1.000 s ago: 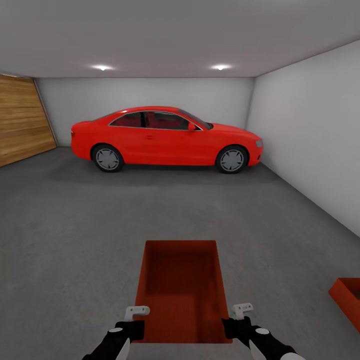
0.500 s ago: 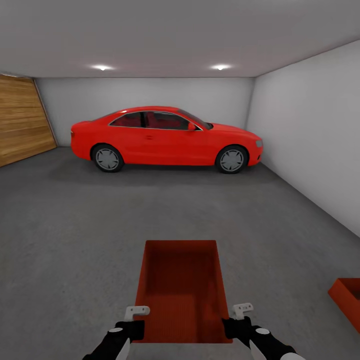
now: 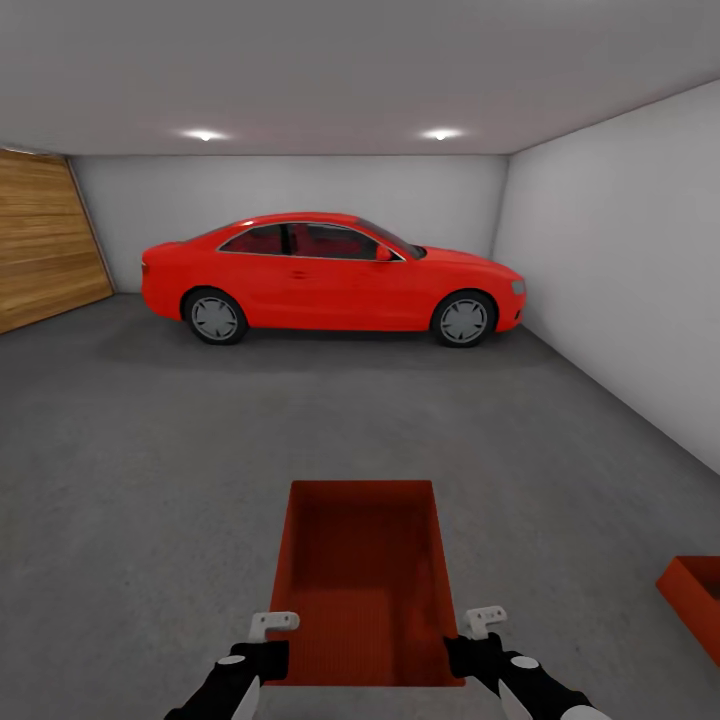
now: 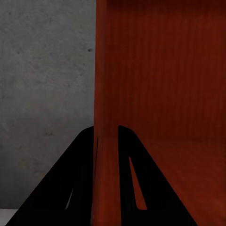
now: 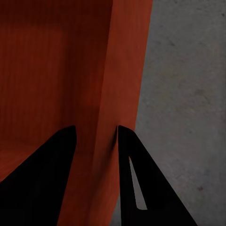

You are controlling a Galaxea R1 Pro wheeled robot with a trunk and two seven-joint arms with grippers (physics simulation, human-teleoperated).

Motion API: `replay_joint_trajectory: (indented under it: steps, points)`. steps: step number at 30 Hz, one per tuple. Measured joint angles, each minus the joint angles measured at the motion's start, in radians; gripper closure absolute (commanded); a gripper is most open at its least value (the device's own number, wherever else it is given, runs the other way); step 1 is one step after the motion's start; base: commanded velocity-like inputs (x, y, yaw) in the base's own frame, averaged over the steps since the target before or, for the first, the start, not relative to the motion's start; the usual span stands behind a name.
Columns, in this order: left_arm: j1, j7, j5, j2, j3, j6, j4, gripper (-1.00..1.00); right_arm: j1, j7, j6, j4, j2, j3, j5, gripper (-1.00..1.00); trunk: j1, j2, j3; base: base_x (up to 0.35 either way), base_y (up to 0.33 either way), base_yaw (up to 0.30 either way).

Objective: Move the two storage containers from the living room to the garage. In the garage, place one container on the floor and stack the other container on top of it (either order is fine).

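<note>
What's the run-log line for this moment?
garage | left gripper and right gripper clamp held container's side walls | second container on floor, right | not stacked

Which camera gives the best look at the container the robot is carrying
The head view: the carried container shows whole, open top up, between both grippers. The left wrist view and right wrist view show one wall each, clamped between dark fingers.

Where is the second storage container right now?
In the head view, the second storage container sits on the garage floor at the lower right edge, right of the held container.
</note>
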Motion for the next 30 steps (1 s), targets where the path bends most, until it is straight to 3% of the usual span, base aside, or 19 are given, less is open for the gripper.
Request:
replay_joint_trajectory:
  steps: [14, 30]
  points:
    - [0.000, 0.000, 0.001, 0.000, 0.000, 0.000, 0.000, 1.00, 0.000, 0.000, 0.000, 0.000, 0.000, 0.001, -0.001, 1.00, 0.000, 0.000, 0.000, 0.109, 0.000, 0.000]
    - [0.000, 0.000, 0.000, 0.000, 0.000, 0.000, 0.000, 1.00, 0.000, 0.000, 0.000, 0.000, 0.000, 0.001, -0.001, 1.00, 0.000, 0.000, 0.000, 0.006, 0.000, 0.000]
